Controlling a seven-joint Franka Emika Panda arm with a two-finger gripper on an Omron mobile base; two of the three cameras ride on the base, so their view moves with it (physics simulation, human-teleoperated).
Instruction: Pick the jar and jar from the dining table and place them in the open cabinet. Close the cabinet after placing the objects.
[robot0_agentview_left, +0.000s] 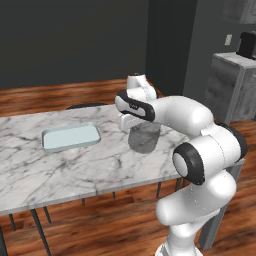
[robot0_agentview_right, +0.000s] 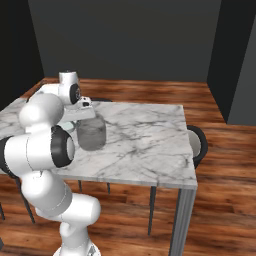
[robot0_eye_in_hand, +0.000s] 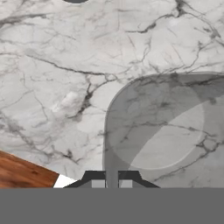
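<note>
Clear glass jar (robot0_agentview_left: 144, 136) stands upright on the table (robot0_agentview_left: 30, 170), near the edge closest to the robot, right of the pale tray (robot0_agentview_left: 70, 136). Gripper (robot0_eye_in_hand: 111, 183) sits at the jar's rim, jaws pinched together on the thin glass wall (robot0_eye_in_hand: 109, 144) — a rim grip, likely because the body is too wide to span. Hand comes in from above, so a straight lift looks possible. Jar's base seems to rest on the marble; not lifted, judging by these views. Cabinet step not yet done.
</note>
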